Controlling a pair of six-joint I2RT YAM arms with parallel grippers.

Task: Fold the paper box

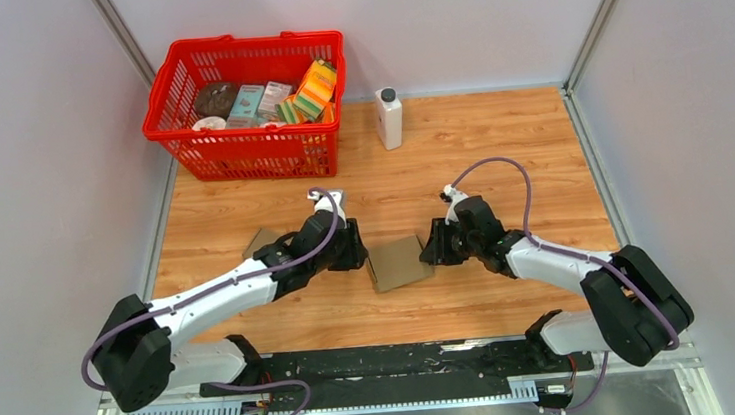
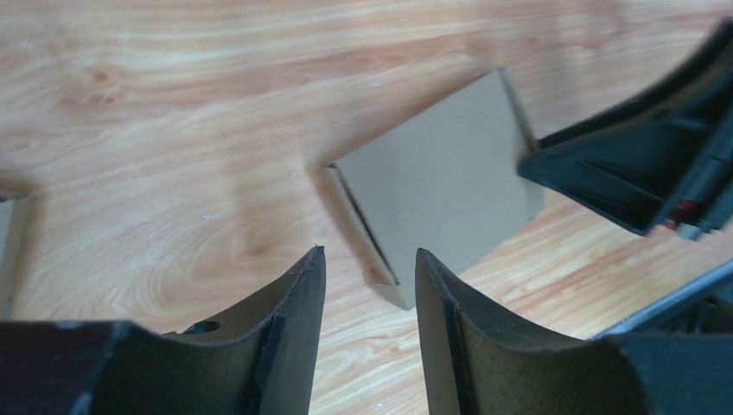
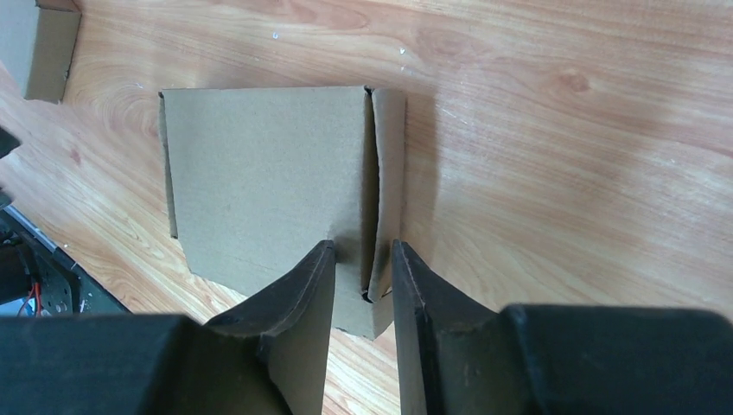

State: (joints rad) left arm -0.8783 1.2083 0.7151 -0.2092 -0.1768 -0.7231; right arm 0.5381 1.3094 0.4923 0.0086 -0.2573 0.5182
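I am keeping my right gripper [image 3: 363, 246] narrow, jaws straddling the raised side flap [image 3: 391, 173] on the right edge of the flattened paper box [image 3: 268, 181], while my left gripper [image 2: 370, 251], open and empty, is hovering just off the box's left corner, so the right arm is nearer.

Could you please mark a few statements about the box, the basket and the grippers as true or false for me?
1. The cardboard box lies between the left gripper and the right gripper. True.
2. The red basket is empty. False: it holds packets.
3. A white bottle stands upright beside the basket. True.
4. The left gripper's jaws are clamped on the box. False: they stand apart, holding nothing.
5. The box is the only cardboard in view. False: a second cardboard piece lies by the left arm.
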